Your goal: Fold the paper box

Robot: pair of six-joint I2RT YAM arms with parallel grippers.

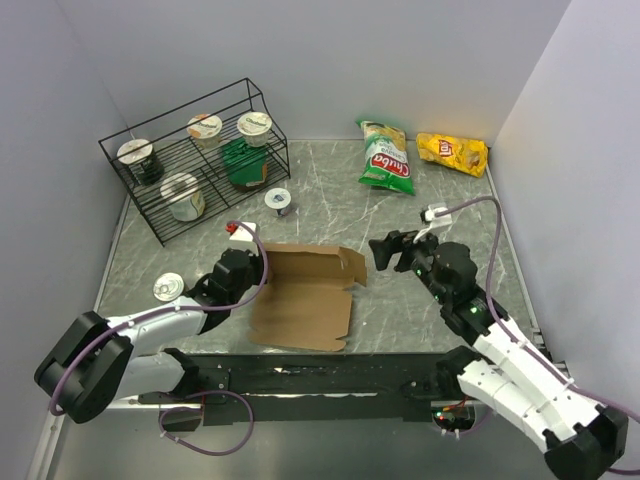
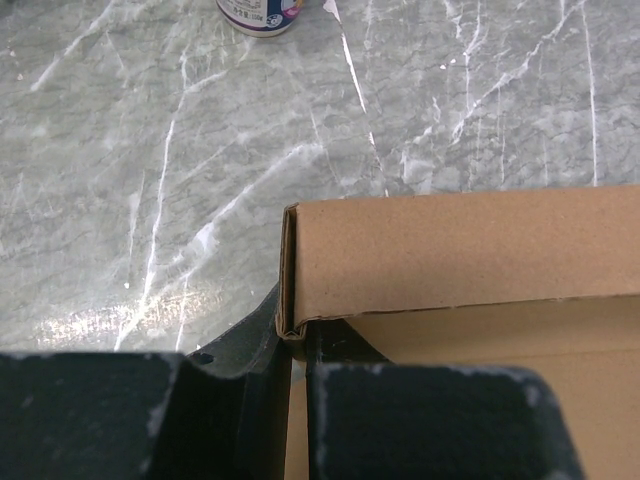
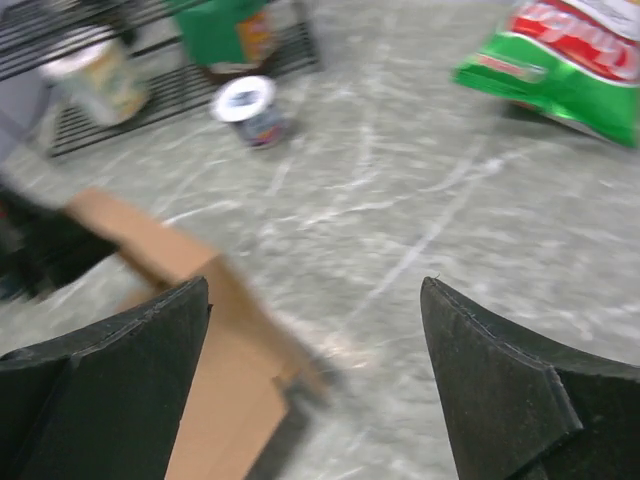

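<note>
Grey marbled table [image 1: 330, 205], pale walls all round. The paper box [image 1: 305, 300] sits near the front edge, between the two arms, and it's mostly a flat sheet. Only the far strip and its left corner are standing up, so I'd call this early days: side walls, tabs and lid all left to do.

The left pincer [image 1: 246, 272] is clamped narrow on that raised left corner, cardboard right between its fingers [image 2: 430, 420]. The right pincer [image 1: 388, 250] hangs just off the box's right side, spread wide, holding nothing.

Room-wise, there's bare table to the right and beyond the box. The little tub [image 1: 278, 200] and wire rack [image 1: 190, 160] are far-left, and the chip bags [image 1: 385, 160] are well apart at the back. The front edge is close, though.
</note>
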